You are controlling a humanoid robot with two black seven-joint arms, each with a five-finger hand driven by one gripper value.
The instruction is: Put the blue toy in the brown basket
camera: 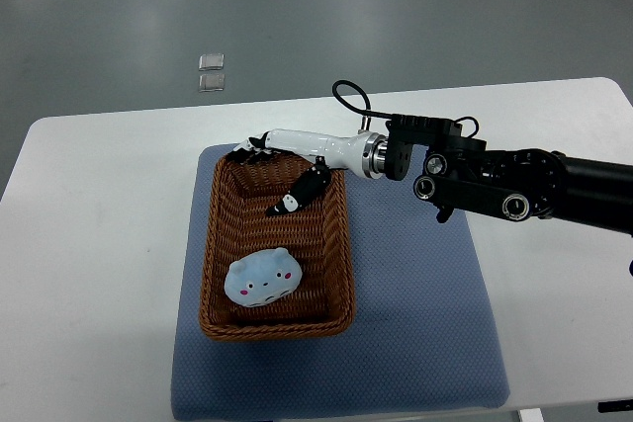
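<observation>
Scanning from the left edge of the white table (89, 205), you meet bare tabletop first, then the blue mat (425, 303) that lies across the middle of it and runs to the table's near edge. On the left half of that mat sits the brown wicker basket (213, 244), long side running from far to near. The blue toy (263, 279), a pale round plush with pink cheeks, already lies inside the basket, near its front end and apart from the hand.

Further right and toward the far end of the basket you find the right hand (287, 165), white-shelled with dark fingers. Its fingertips (249, 152) rest at or just over the basket's far rim, the thumb points down into the basket, and it holds nothing; the fingers look loosely spread. Its dark arm runs off the right edge. The left hand does not show.

By my reading the placing step is done and you are at the release-and-clear stage. Your next move should call for lifting the hand straight up off the rim before drawing it back toward the right edge, so the fingers do not catch the wicker and drag the basket across the mat.
</observation>
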